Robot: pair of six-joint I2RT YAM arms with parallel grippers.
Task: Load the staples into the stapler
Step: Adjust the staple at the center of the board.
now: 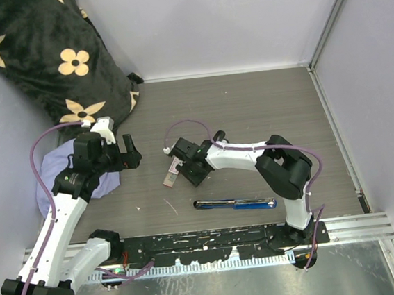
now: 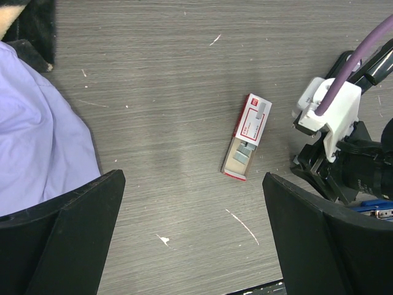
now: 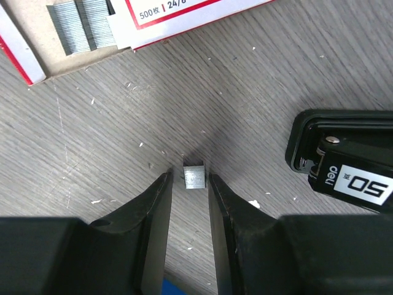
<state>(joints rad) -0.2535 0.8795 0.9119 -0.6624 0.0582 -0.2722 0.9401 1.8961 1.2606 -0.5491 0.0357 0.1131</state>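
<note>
**Right hand at a loose strip, staples box open close by**

From above: shows the left hand [image 1: 132, 152] spread wide over the tabletop [image 1: 249, 107], beside a lilac cloth [image 1: 53, 172]. Puts the staples box [image 1: 172, 171] near the middle, just left of the lowered right hand [image 1: 193, 170].

From the left wrist: catches the staples box [image 2: 247, 136] lying flat on the wood, tray slid partly out, grey strips showing. Frames it between the released left hand's fingers [image 2: 73, 233], well apart from both.

From the right wrist: sets the right hand [image 3: 189, 175] low, fingers narrowly apart on either side of a short strip of staples [image 3: 194, 177]; cannot tell whether gripped. Places the staples box [image 3: 123, 24] at top left, a black stapler [image 3: 344, 166] at right.
</note>
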